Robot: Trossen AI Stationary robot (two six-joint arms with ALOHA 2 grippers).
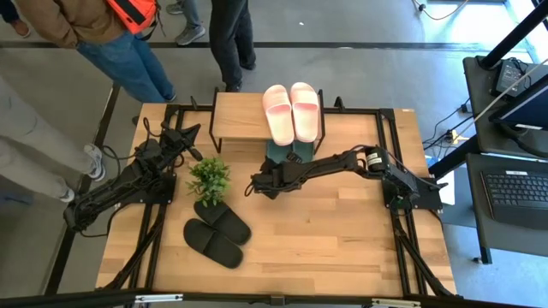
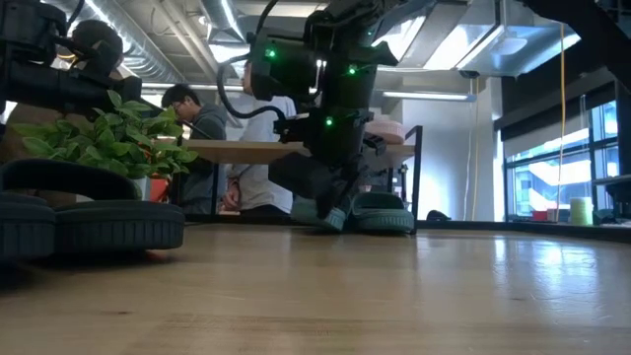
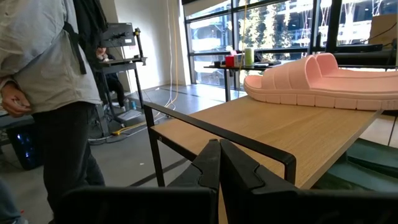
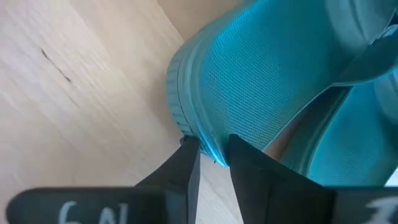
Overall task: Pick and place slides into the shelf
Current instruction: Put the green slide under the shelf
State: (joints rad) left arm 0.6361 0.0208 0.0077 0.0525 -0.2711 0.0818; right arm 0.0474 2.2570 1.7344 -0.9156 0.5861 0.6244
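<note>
Two pink slides [image 1: 291, 112] lie side by side on the shelf [image 1: 237, 117] in my high view. The green slides [image 1: 285, 154] peek out from under the shelf's front edge. My right gripper [image 1: 257, 186] is low on the worktop [image 1: 342, 248] near them. The black slides [image 1: 217, 233] lie by the plant [image 1: 208, 177]. My left gripper [image 1: 193, 134] waits beside the shelf.

From the low view, I see a green slide [image 2: 383, 211] on the worktop under the shelf [image 2: 246, 151], just behind the right arm.

From the left wrist view, my left gripper [image 3: 219, 163] is closed and holds nothing. A pink slide [image 3: 323, 79] rests on the shelf top [image 3: 280, 130].

From the right wrist view, my right gripper [image 4: 213, 155] is a little bit apart, with the green slide's edge [image 4: 249, 74] right at its tips. I cannot tell if it grips.
</note>
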